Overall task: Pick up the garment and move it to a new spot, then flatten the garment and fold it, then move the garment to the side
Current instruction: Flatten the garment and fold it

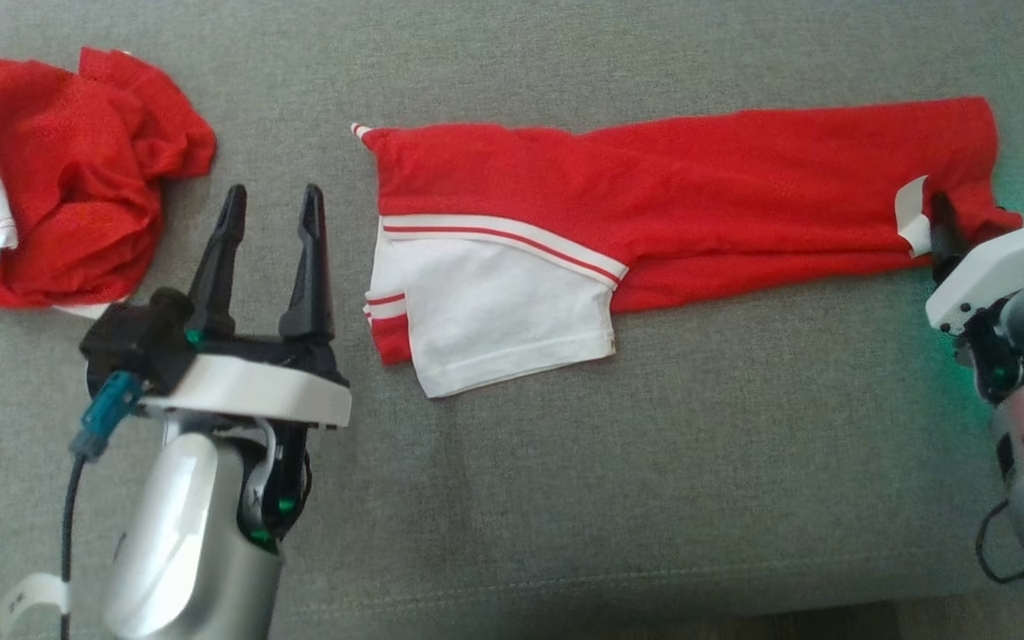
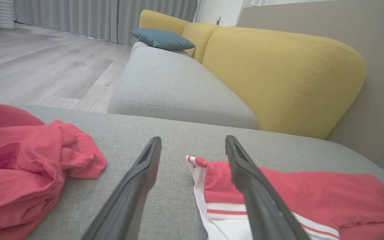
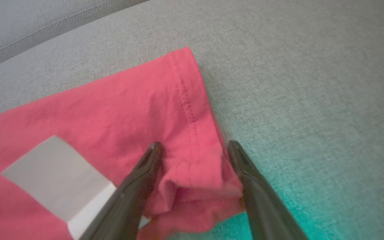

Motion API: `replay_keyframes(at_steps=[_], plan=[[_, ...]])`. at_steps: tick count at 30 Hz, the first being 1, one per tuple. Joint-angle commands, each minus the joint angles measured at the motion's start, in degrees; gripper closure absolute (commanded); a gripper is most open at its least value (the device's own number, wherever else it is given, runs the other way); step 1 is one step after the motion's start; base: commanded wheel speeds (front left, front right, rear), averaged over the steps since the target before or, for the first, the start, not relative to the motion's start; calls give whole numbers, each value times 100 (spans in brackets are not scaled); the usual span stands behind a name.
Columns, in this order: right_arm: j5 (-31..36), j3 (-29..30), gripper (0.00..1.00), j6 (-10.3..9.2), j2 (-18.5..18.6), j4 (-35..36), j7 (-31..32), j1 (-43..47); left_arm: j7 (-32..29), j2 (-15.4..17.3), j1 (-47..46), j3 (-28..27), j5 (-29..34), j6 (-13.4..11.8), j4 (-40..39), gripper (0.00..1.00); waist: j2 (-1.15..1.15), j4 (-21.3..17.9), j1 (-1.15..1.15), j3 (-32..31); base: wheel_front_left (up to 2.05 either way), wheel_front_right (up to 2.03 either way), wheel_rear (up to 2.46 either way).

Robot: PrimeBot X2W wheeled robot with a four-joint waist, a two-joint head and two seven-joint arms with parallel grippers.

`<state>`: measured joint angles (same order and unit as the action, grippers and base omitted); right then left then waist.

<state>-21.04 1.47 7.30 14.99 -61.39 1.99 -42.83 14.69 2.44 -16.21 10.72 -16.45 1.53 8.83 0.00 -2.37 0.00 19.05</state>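
The red garment (image 1: 699, 187) lies folded into a long band across the grey sofa seat (image 1: 565, 462), its white striped sleeve (image 1: 494, 311) on top at the left end. My left gripper (image 1: 272, 191) hovers open just left of that end, nothing between its fingers; the left wrist view has it (image 2: 192, 141) beside the garment (image 2: 312, 193). My right gripper (image 1: 1005, 209) is open at the garment's right end. In the right wrist view its fingers (image 3: 192, 145) straddle the bunched hem corner (image 3: 192, 186), next to a white label (image 3: 55, 173).
A second red and white garment (image 1: 59, 178) lies crumpled at the far left, close to my left gripper. Yellow backrests (image 2: 278, 76) and a blue cushion (image 2: 162, 38) stand beyond the seat, with wood floor (image 2: 38, 66) to the left. The seat's front edge (image 1: 565, 613) runs near the bottom.
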Motion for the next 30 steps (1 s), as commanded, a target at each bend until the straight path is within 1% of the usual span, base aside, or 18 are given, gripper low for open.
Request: replay_keyframes(at_steps=[1,2,3,8,11,15,20,21,25,30], plan=[[-84,-165,0,19,-23,111,7,73,30,44,-239,-194,42,-7,-223,0,0,-4,0,12,0,0,0],[-144,-178,64,19,-11,112,38,74,30,44,-250,-206,46,-4,-220,0,0,-3,0,18,0,0,0],[-199,-194,100,19,5,117,64,73,30,44,-261,-222,50,1,-218,0,0,-2,0,22,0,0,0],[-439,-292,100,19,144,154,162,90,30,44,-283,-336,44,12,-230,0,0,-2,0,2,0,0,0],[-472,-259,100,19,311,81,117,90,30,43,-270,-375,46,25,-220,0,0,-3,0,-54,0,0,0],[-262,-25,100,19,582,-246,-116,-20,30,43,-235,-388,19,25,-221,0,0,-8,0,-148,0,0,0],[278,338,100,19,880,-765,-573,-301,30,43,-181,-354,-66,7,-226,0,0,-22,0,-263,0,0,0],[390,390,100,19,885,-836,-649,-360,30,43,-171,-350,-84,5,-222,0,0,-24,0,-291,0,0,0],[690,437,100,19,679,-947,-813,-551,30,43,-112,-336,-159,-13,-210,0,0,-27,0,-431,0,0,0],[826,266,100,19,199,-760,-972,-730,30,43,25,-359,-247,-46,-212,0,0,-31,0,-720,0,0,0]])
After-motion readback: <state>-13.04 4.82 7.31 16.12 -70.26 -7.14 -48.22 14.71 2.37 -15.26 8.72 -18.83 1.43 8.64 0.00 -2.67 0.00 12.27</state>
